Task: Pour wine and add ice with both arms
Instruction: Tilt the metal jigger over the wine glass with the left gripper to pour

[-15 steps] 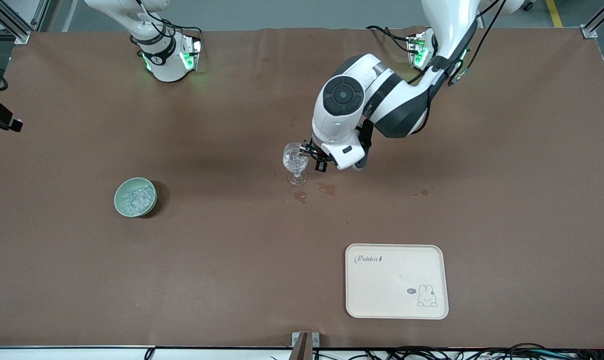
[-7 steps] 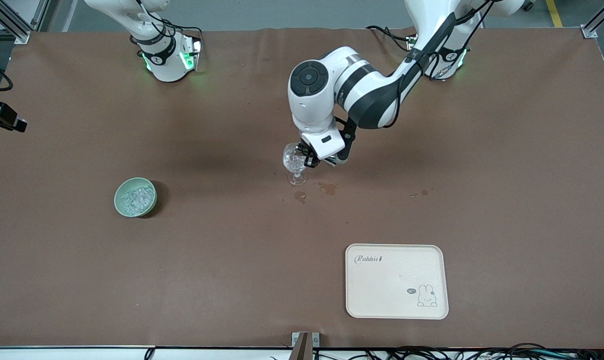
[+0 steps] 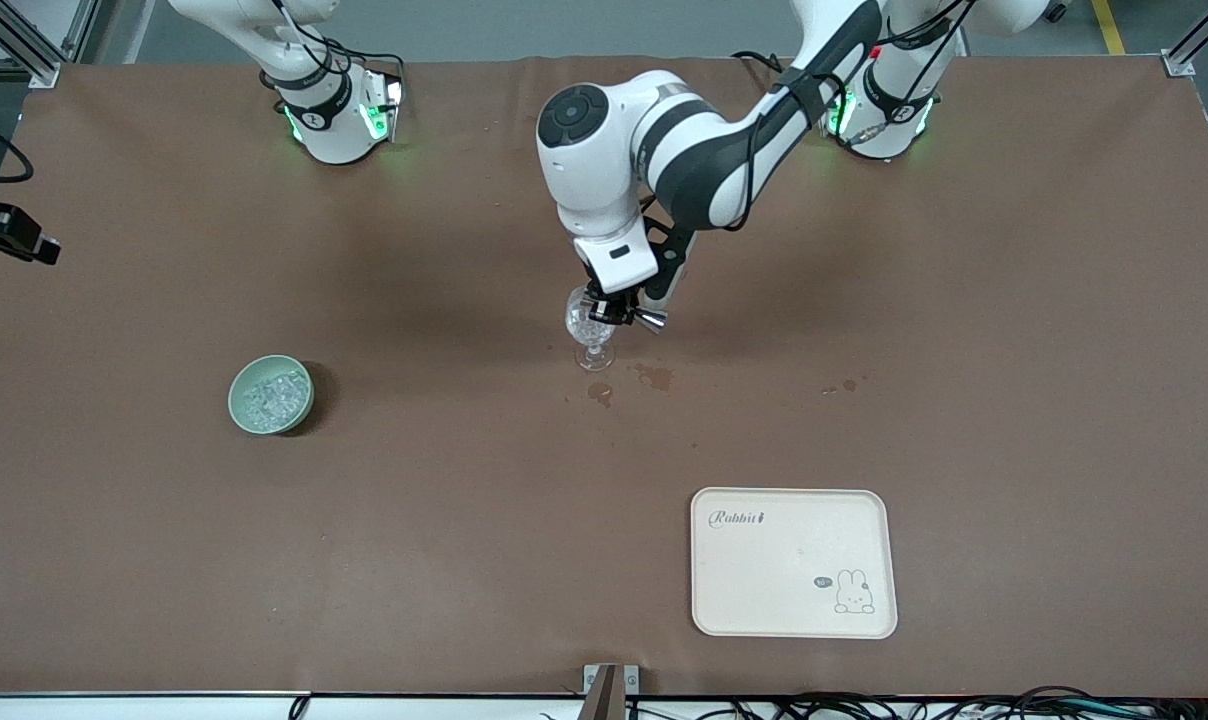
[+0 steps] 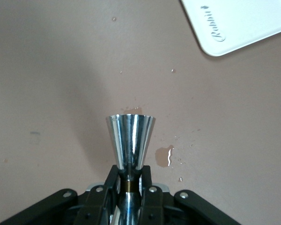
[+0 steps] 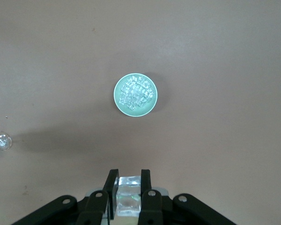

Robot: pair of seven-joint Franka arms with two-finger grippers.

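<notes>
My left gripper (image 4: pixel 129 194) pinches the jigger (image 4: pixel 130 143) at its waist, the cup lying tipped on its side beside the rim of the stemmed glass (image 3: pixel 591 322), mid-table. I judge the wine pour to be in hand or nearly spent; no stream shows. Dark spill spots (image 3: pixel 653 377) lie near the glass foot. My right gripper (image 5: pixel 129 194) is pressed on a chunk of ice (image 5: pixel 128 196), high above the green bowl (image 5: pixel 135 95), which sits toward the right arm's end of the table. Next I should right the jigger, clear it away, then carry the ice over the glass.
</notes>
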